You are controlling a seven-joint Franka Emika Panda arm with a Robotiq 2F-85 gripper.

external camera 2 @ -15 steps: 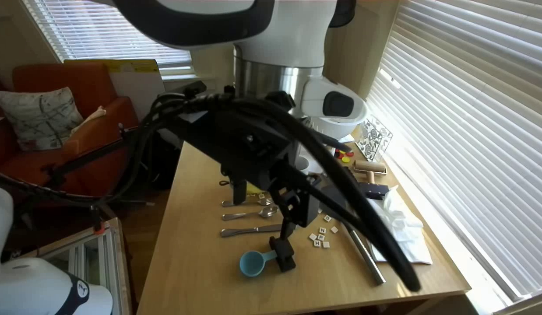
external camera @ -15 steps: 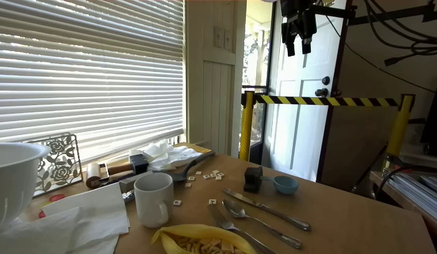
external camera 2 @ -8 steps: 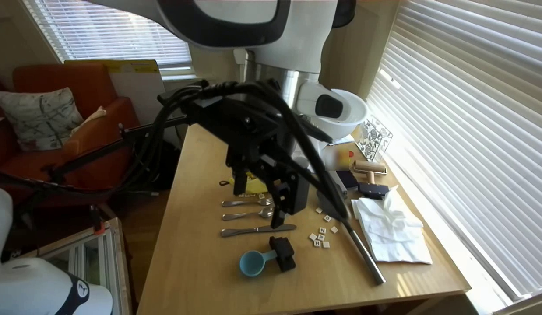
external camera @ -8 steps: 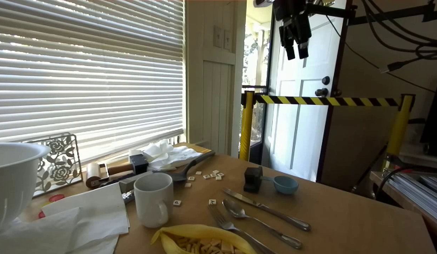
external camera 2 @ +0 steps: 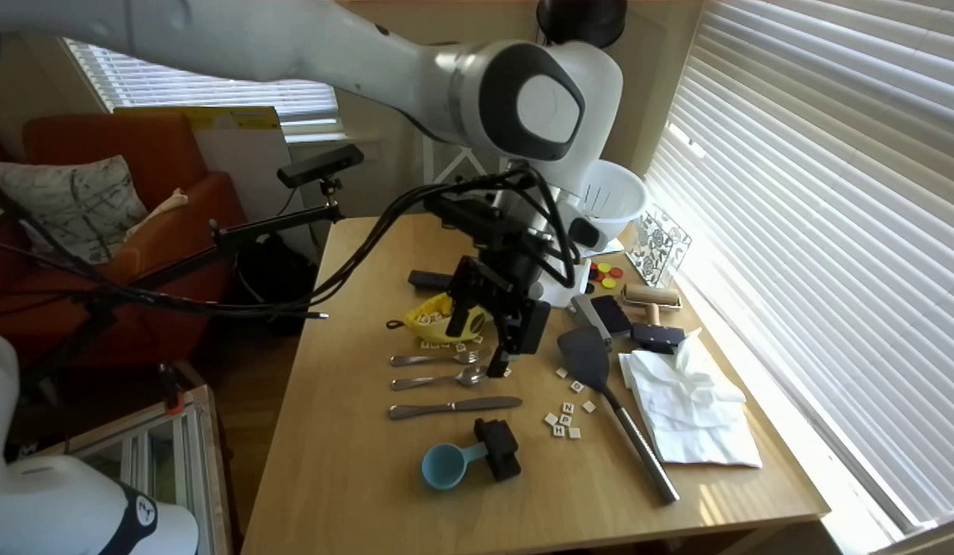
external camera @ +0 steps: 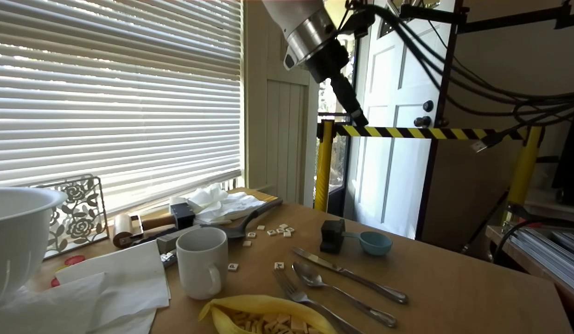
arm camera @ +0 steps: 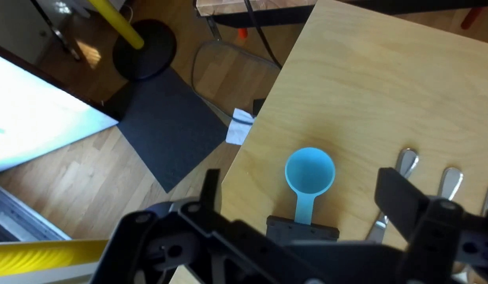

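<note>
An empty gripper (arm camera: 299, 181), spread wide, hangs above the table (arm camera: 386, 86) before me. Below, a blue scoop (arm camera: 310, 169), its handle (arm camera: 304, 209) meeting a black block (arm camera: 283, 229), seems light, stiff plastic, best pinched mid-handle.

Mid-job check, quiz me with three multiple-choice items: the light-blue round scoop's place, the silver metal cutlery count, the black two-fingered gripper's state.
1. Where is the light-blue round scoop?
A) In the white bowl
B) Handle at the black block
C) On the white napkins

2. How many silver metal cutlery pieces are there?
A) Three
B) Five
C) Six

3. How is the black gripper?
A) Shut, empty
B) Shut, holding the mug
C) Open, empty

1 B: the handle reaches the block in both exterior views.
2 A: fork, spoon and knife lie side by side.
3 C: fingers stand wide apart in the wrist view, gripping nothing.
</note>
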